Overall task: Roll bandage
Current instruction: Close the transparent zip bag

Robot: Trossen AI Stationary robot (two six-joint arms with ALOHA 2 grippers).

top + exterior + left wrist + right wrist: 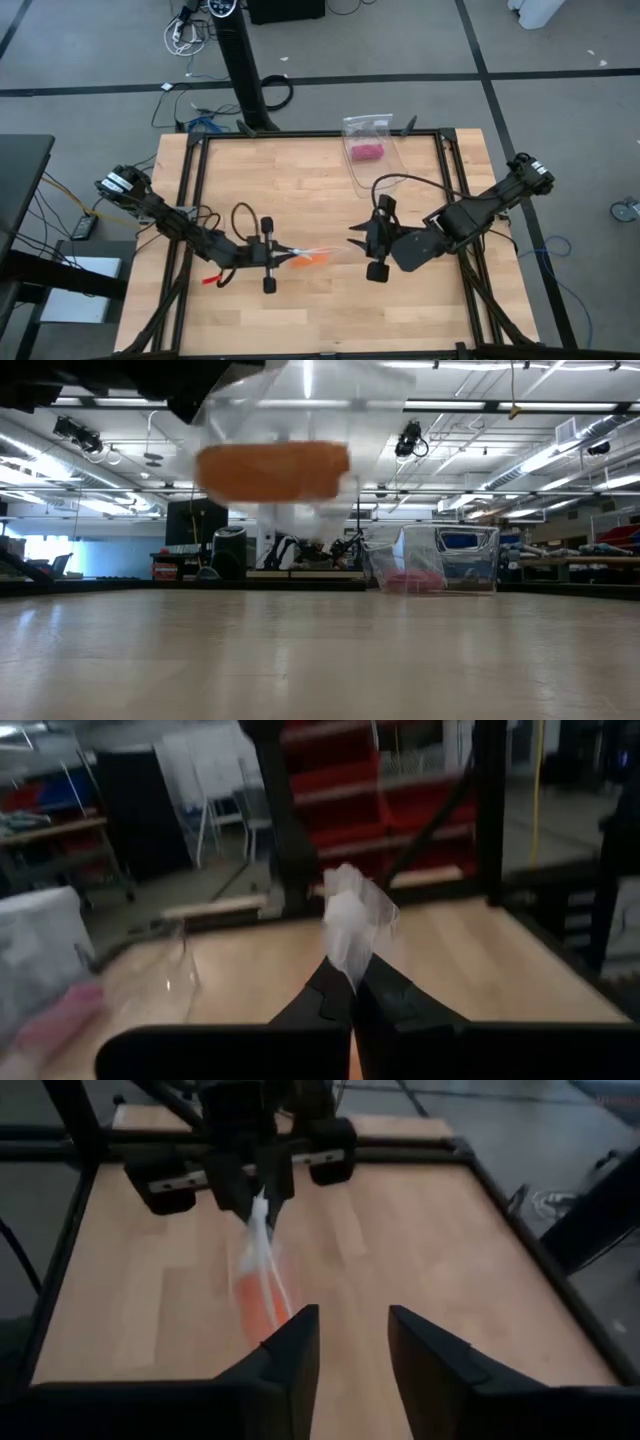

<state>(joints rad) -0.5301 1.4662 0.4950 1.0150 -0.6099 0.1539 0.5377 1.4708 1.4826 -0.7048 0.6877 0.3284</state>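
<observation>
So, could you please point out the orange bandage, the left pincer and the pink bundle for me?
bandage (256, 1302): right wrist view, orange middle.
left pincer (287, 252): high view, between the fingertips.
pink bundle (366, 152): high view, its centre.

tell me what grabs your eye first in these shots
The orange bandage, inside a clear plastic bag, hangs above the table near its middle, pinched at the bag's top by the left tool. The right tool faces it, open and empty. Another clear bag with a pink bundle sits at the far edge.
</observation>
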